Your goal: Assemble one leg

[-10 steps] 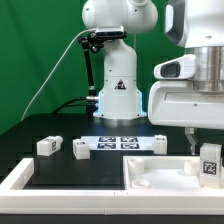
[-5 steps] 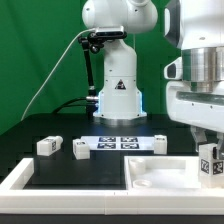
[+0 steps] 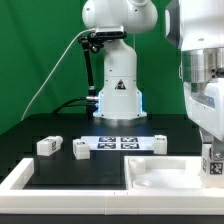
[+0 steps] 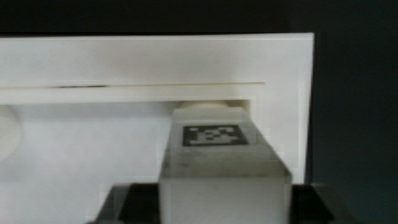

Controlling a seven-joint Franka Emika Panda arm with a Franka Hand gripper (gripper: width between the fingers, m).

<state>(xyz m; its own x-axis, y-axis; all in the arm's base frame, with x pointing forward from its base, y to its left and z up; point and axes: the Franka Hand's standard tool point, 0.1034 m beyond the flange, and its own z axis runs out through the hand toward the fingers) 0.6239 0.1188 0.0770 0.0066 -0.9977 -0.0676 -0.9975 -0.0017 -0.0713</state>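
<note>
The leg, tag face showing, is clamped between the fingers of the gripper above the white square part near the table's front edge at the exterior view's right. Three loose legs lie mid-table beside the marker board.

gripper low, apparently clamped, arm vertical

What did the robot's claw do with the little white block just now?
The claw turned the leg at the exterior view's right, over the white square part. It kept hold of it. The three loose legs and the marker board stayed put.
</note>
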